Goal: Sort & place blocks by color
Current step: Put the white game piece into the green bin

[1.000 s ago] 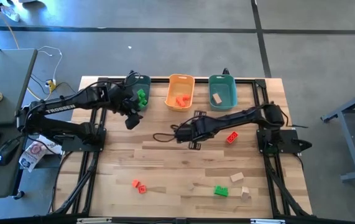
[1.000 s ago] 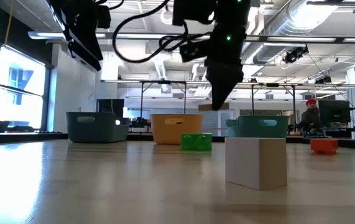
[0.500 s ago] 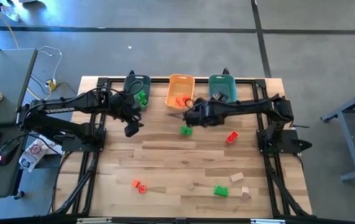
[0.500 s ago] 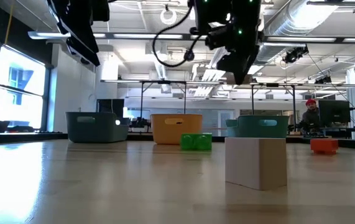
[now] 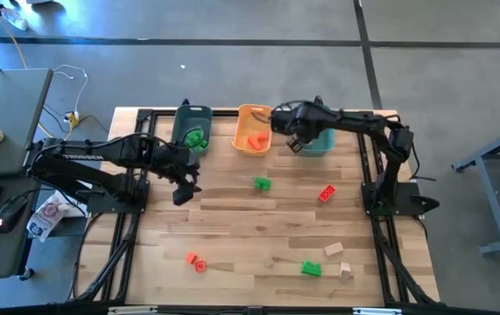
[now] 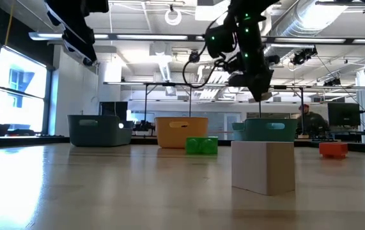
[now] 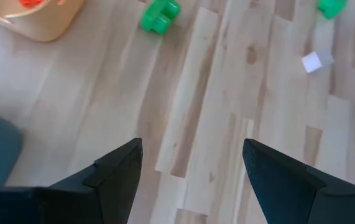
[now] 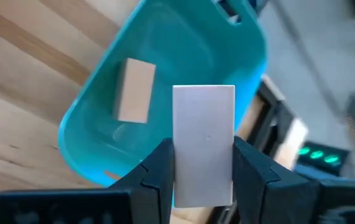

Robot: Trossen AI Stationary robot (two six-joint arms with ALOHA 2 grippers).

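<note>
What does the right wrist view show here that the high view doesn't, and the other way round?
Only the right wrist view shows the pale block clamped between the right gripper's fingers, above the teal bin.

Only the high view shows the left gripper over bare table, open, the orange bin, the dark bin holding green blocks, and loose blocks on the table.

Both show the right gripper at the teal bin.

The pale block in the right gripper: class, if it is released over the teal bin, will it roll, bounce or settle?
The pale block looks flat-faced and rigid, so it probably won't roll. Held by the right gripper above the teal bin, it may bounce slightly, then settle flat.
</note>
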